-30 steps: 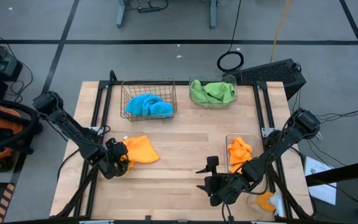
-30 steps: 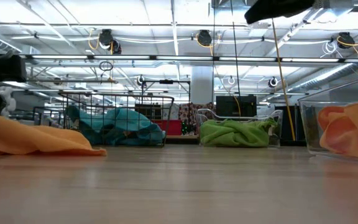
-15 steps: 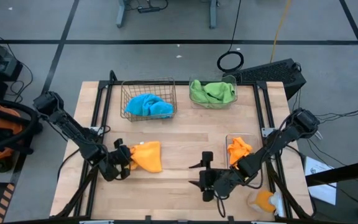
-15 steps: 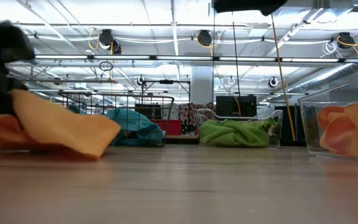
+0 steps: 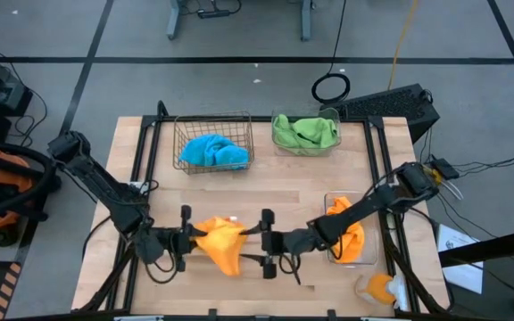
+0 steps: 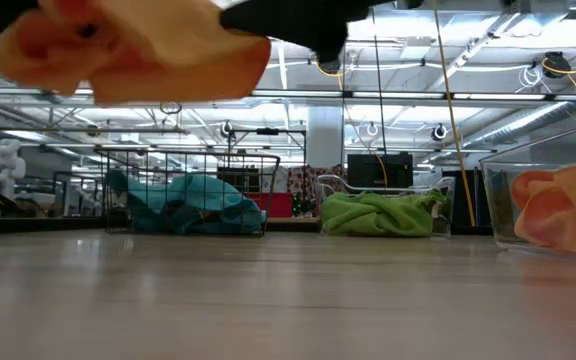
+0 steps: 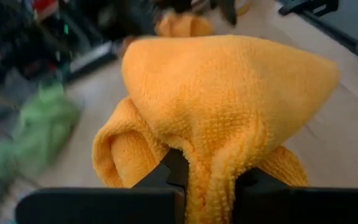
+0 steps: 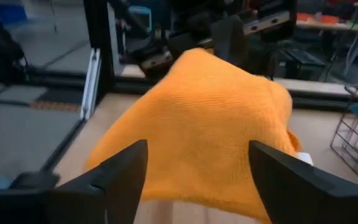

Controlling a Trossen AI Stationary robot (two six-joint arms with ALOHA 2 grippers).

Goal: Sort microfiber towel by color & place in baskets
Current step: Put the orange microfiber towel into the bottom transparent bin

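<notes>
An orange microfiber towel (image 5: pixel 223 246) hangs bunched above the table's near middle, with my left gripper (image 5: pixel 191 239) shut on its left side. In the low view the towel (image 6: pixel 138 45) floats high over the tabletop. My right gripper (image 5: pixel 266 242) stands open just right of the towel, and in its wrist view its two fingers flank the towel (image 8: pixel 197 118); I cannot tell if they touch it. At the back, a wire basket (image 5: pixel 212 120) holds a blue towel and a clear bin (image 5: pixel 332 116) holds a green one. A clear bin (image 5: pixel 371 259) at the right holds an orange towel. My left gripper pinches a bunched fold (image 7: pixel 211 163) of the orange towel between its two fingers (image 7: pixel 161 177). It comes in nearly level from the table's left. The towel is lifted clear of the table and balloons out beyond the fingers, slack, with a rolled flap (image 7: pixel 120 155) hanging to one side.
Another orange cloth (image 5: pixel 378 287) lies on the table's near right corner. Black frame rails (image 5: pixel 146 152) run along the table's left and right sides. Bare wood (image 5: pixel 293 192) lies between the back baskets and the grippers.
My left gripper has risen and gone toward the table's right, rolling its wrist. It carried the orange towel, which lay flat on the table and now hangs bunched and clear. My right gripper has swung from the near right toward the table's left, up to the towel.
</notes>
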